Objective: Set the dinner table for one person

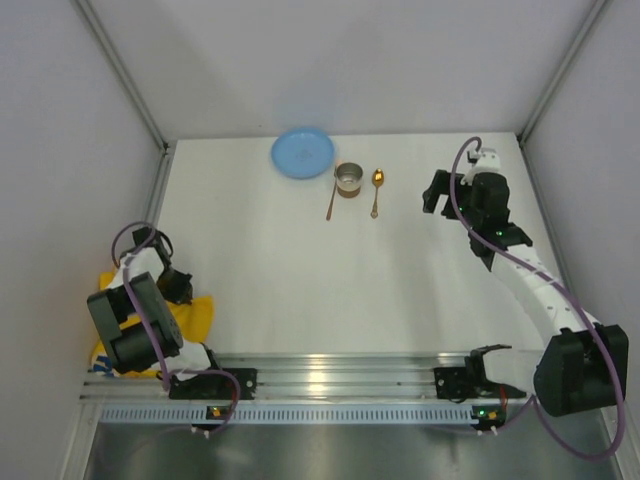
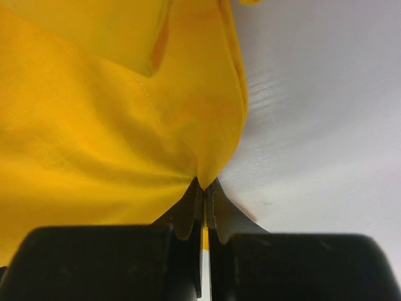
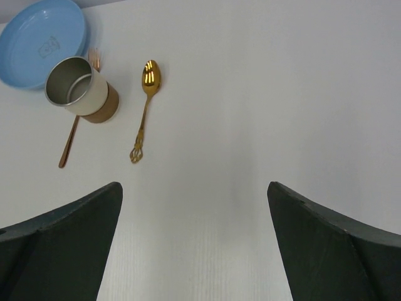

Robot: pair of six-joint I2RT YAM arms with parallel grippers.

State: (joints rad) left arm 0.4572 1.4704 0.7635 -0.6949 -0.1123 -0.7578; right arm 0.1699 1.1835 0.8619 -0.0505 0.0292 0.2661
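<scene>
One white desk is lying between grey walls. It is carrying one blue plate, one cup, one fork and one spoon at its far edge, and one yellow cloth at the near left corner. The left end effector is bending low there and is clenching a fold of the cloth. The right end effector is reaching out, spread wide and grasping nothing, near the spoon.

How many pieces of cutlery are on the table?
2: a fork just left of the cup, partly behind it, and a spoon to its right. The yellow cloth might hide more.
</scene>
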